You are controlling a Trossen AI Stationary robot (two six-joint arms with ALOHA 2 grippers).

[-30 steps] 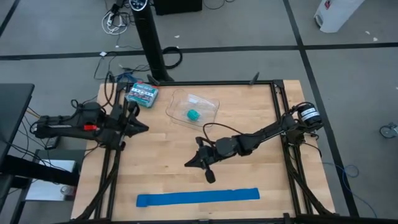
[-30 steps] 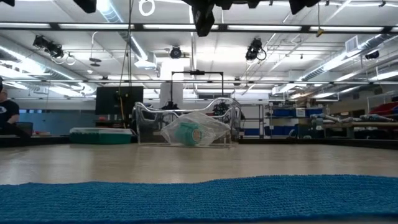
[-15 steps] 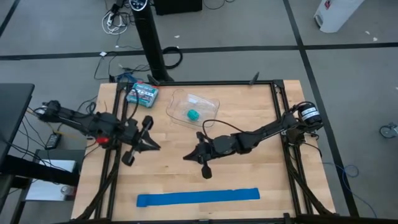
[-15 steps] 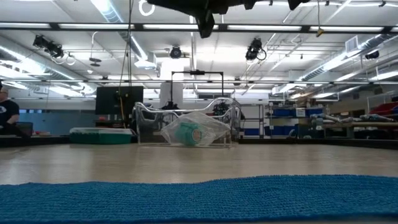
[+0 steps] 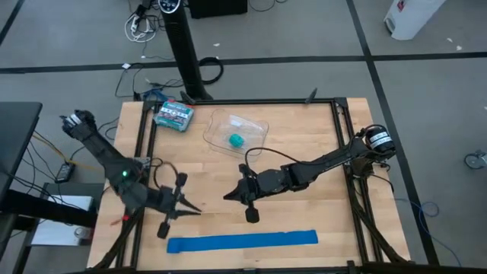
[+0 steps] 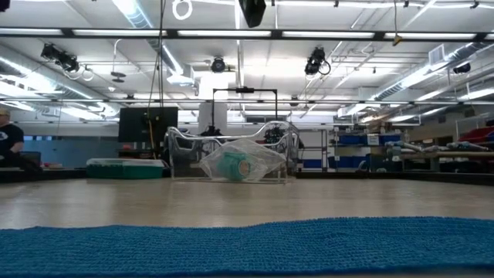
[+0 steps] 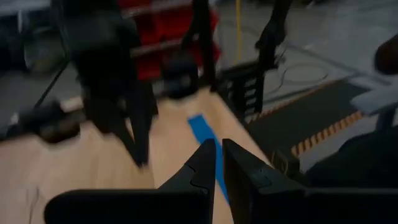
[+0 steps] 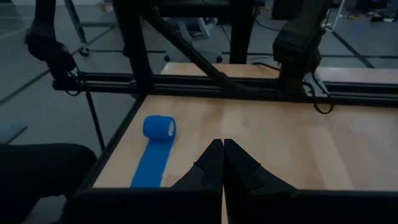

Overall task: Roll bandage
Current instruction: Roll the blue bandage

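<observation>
The blue bandage lies flat as a long strip along the table's near edge. In the right wrist view its left end is wound into a small roll. In the low view the bandage fills the foreground. My left gripper hovers above the table just beyond the strip's left part, pointing right. It is shut and holds nothing; in its own view its fingertips are nearly together. My right gripper hangs over the table's middle, pointing left. It is shut and holds nothing, as its own view also shows.
A clear plastic tray at the far middle holds a teal roll in a bag. A green-and-white box sits at the far left corner. Black frame rails run along the left and right edges. A person shows far off in the room.
My left arm has swung from the table's left edge toward the near edge and to the right, and its gripper now stands close to the bandage's left part. My right gripper has risen a little. The bandage has not moved.
</observation>
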